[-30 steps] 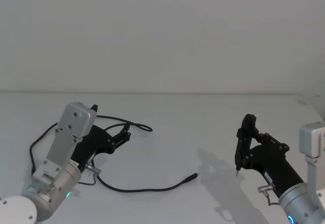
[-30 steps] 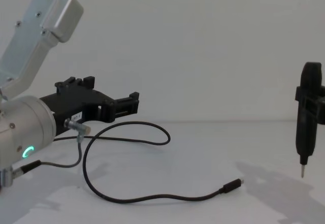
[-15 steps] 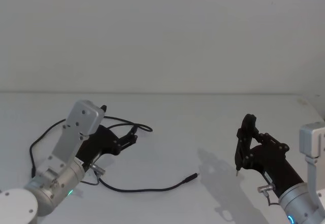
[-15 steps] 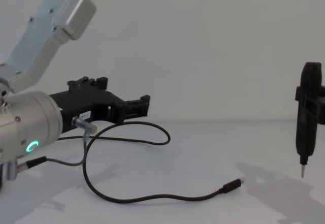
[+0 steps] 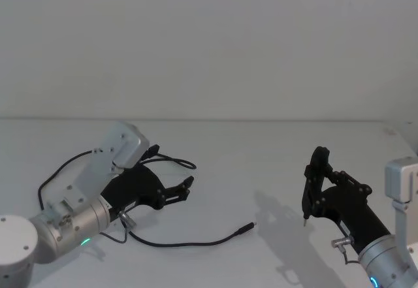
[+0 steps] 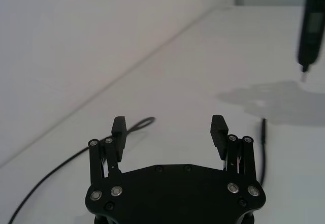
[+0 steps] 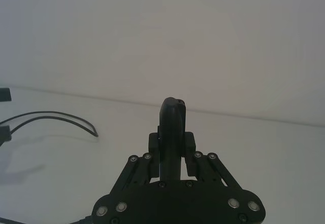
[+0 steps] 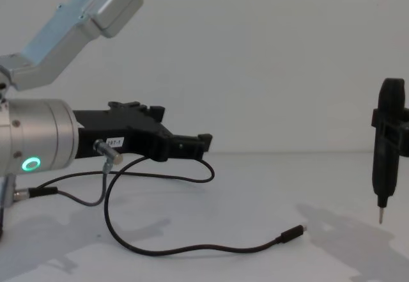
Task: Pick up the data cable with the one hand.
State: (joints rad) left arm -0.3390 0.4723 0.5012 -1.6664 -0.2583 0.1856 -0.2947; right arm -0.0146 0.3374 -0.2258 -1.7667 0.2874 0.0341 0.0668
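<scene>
The data cable (image 5: pixel 189 241) lies on the white table as a long black line, looped at the left, its plug (image 5: pixel 247 226) pointing right. In the chest view the plug (image 8: pixel 293 233) rests near the front. My left gripper (image 5: pixel 187 189), the one hand with the green ring (image 8: pixel 29 164), hovers open above the cable's loop (image 6: pixel 145 123), touching nothing; the left wrist view shows its gripper (image 6: pixel 169 125) with wide-spread jaws and the plug (image 6: pixel 263 128) off to one side. My right gripper (image 5: pixel 318 174) is parked at the right, shut on a slim black pointed tool (image 8: pixel 385 148).
A thin grey wire with a silver plug (image 8: pixel 106 152) hangs from my left wrist, close over the cable. The white table (image 5: pixel 261 151) runs back to a plain white wall. The right tool's tip (image 5: pixel 305 222) hangs just above the surface.
My left gripper has swung forward and to the right over the cable's loop, its fingers still open. The cable and the right arm have not moved.
</scene>
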